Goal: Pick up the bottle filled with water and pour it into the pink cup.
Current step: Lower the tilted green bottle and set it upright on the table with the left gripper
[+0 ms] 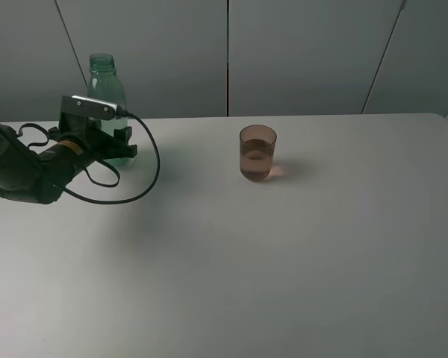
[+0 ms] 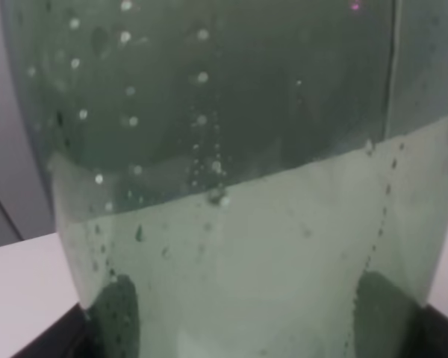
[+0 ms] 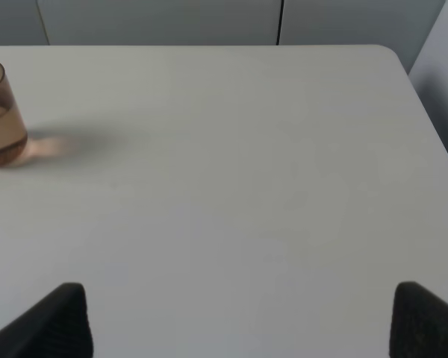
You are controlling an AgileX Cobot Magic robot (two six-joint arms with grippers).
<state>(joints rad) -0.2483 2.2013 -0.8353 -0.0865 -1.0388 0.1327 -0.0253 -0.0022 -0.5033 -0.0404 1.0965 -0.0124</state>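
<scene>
The green-tinted bottle (image 1: 104, 82) stands upright with no cap at the back left of the white table (image 1: 284, 261). It fills the left wrist view (image 2: 231, 186), partly full of water. My left gripper (image 1: 113, 147) sits around its lower body, with dark fingers (image 2: 56, 335) pressed against both sides. The pink cup (image 1: 257, 152) stands near the table's middle, to the right of the bottle, with some liquid in it. It also shows at the edge of the right wrist view (image 3: 0, 112). My right gripper (image 3: 239, 321) is open and empty, far from the cup.
A black cable (image 1: 145, 175) loops from the left arm (image 1: 22, 168) over the table. The table's rounded right corner (image 3: 392, 56) and its edge are at the far back right. Grey wall panels (image 1: 299, 52) stand behind the table.
</scene>
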